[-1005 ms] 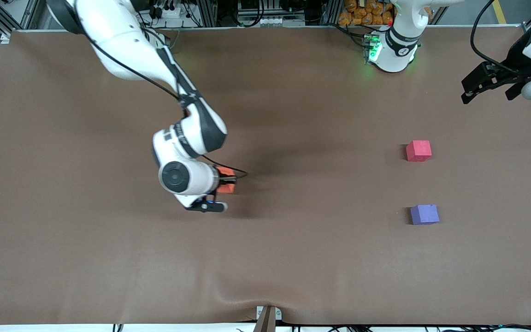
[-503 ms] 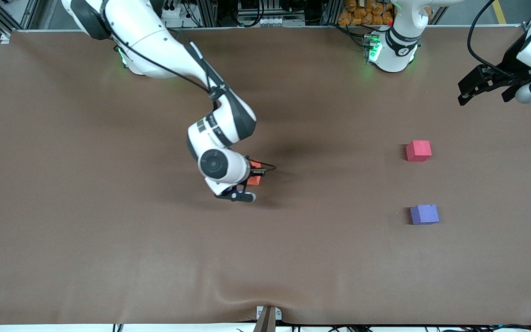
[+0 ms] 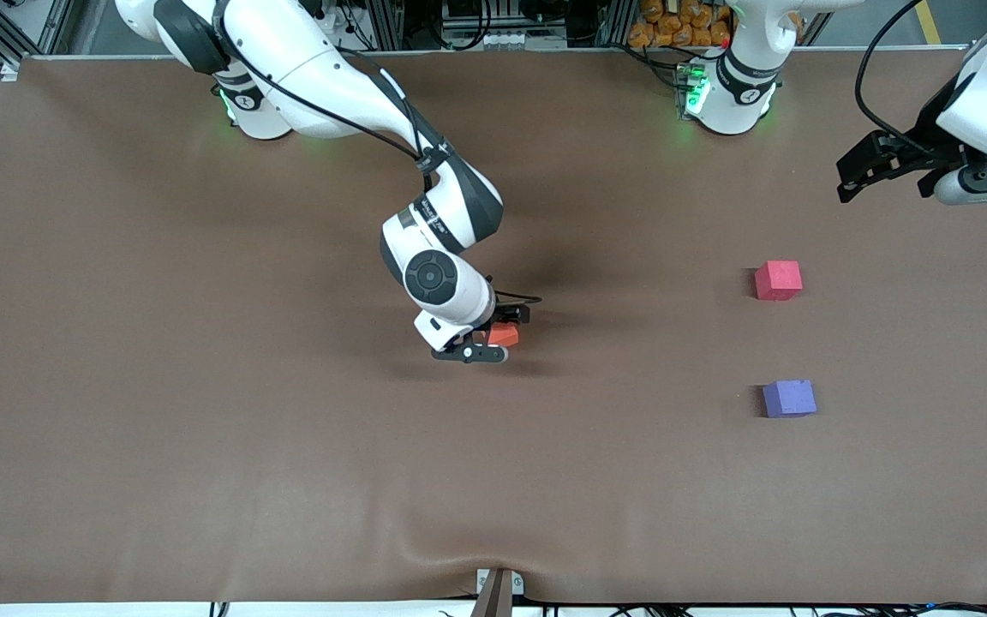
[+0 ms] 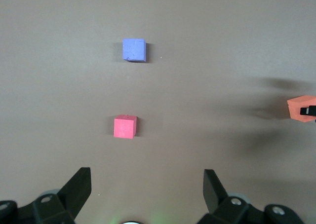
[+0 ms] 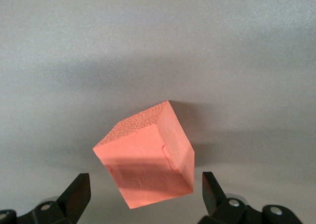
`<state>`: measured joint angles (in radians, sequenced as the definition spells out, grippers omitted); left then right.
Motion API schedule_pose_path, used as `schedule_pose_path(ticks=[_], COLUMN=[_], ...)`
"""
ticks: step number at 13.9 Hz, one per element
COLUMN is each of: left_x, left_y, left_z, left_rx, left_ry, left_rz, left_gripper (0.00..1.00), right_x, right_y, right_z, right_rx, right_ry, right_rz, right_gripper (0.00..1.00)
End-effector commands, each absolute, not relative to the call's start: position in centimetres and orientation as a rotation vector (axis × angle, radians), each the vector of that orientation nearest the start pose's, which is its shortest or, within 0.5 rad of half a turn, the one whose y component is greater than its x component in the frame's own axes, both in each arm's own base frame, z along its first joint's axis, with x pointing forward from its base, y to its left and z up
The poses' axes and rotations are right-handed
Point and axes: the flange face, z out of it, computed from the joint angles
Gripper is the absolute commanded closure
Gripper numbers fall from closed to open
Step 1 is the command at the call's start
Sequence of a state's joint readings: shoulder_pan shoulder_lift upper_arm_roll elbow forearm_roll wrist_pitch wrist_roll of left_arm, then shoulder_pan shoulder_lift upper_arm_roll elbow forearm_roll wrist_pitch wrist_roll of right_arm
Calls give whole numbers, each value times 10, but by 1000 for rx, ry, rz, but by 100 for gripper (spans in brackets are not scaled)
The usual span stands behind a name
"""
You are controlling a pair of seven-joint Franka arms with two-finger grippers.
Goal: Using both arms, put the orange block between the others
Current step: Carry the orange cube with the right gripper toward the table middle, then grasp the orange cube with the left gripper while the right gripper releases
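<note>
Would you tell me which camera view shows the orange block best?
The right wrist view: the orange block fills the frame between the right gripper's open fingers, apart from both. The front view shows it small, partly hidden under that gripper. The left wrist view catches it only at its edge.

Front view: orange block [image 3: 505, 334] mostly covered by the right arm's wrist and right gripper [image 3: 493, 336]; only one corner shows, contact with the table cannot be told.

Left wrist view: orange block cut off by the frame edge, a black fingertip in front of it.

Left gripper [image 3: 866, 171]: arm cropped at the front view's edge.

Right wrist view: finger bases cropped.
</note>
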<state>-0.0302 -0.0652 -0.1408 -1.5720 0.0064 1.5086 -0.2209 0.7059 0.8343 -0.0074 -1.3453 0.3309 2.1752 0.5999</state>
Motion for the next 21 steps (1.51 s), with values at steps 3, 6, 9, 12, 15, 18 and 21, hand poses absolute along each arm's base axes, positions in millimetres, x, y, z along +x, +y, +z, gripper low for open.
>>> schedule_pose_path(ticks=[3,6,9,12,15,18,21], left_x=[534,547,567,562,550,543,538], left_y=[-127,-171,-235,-326,-394,-444,-488], left_z=[633,599,564,513,461,411,351], left_rx=[-3140,-3150,-3172,-3182,-3139,-3126,-3138], left_ry=[2,81,16,-164,-329,-322,-428], left_rz=[5,57,108,108,95,103,-4], left_gripper=[0,0,0,0,0,0,0], right_x=[575,603,619,629,626,617,595], right_y=[479,446,415,364,275,155,69], right_z=[252,261,284,331,387,438,496], right_rx=[-2896,-2901,-3042,-3158,-3152,-3123,-3101], right_ry=[131,183,99,135,196,52,108], right_rz=[190,144,19,61,127,151,231], right_gripper=[0,0,0,0,0,0,0])
